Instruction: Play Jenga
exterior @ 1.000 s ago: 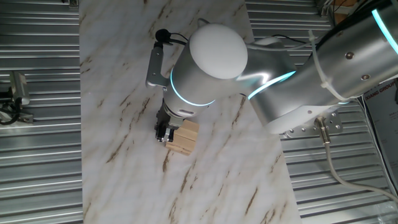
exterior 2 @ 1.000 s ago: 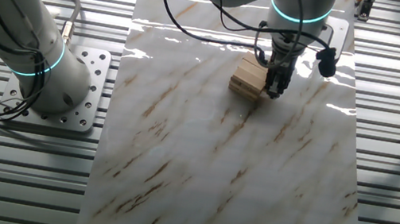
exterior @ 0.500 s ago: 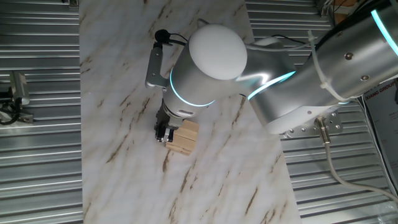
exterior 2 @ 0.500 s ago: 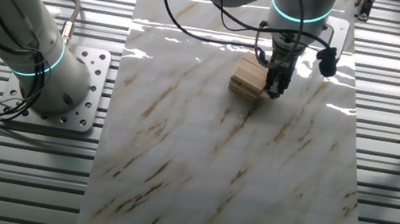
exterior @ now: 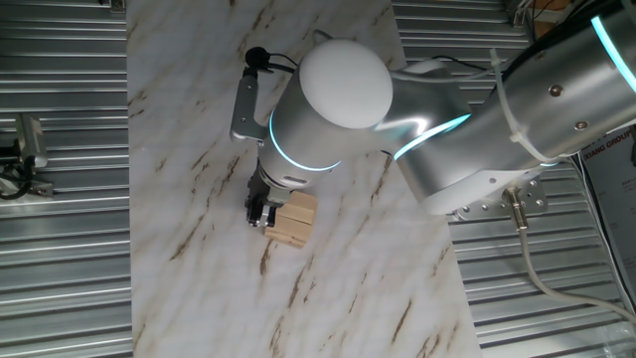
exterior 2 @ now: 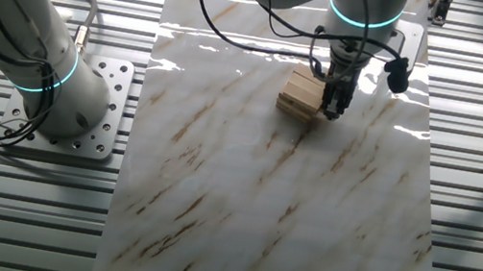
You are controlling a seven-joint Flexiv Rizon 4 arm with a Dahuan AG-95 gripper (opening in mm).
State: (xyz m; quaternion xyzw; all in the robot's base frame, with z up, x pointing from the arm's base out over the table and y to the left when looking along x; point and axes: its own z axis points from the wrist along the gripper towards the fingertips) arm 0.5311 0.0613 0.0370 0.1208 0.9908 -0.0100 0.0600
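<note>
Gripper (exterior 2: 332, 107) lowered to the marble-patterned table (exterior 2: 269, 208), its dark fingers (exterior: 260, 212) pressed against one side of the Jenga stack (exterior: 293, 219); whether the jaws are parted or clamped cannot be told. The stack, a few crosswise layers of pale wooden blocks (exterior 2: 299, 94), stands on the far part of the table, just left of the gripper in the other fixed view. Above, the silver arm (exterior: 467, 119) with its cyan light ring; its own base (exterior 2: 63, 93) stands at left
</note>
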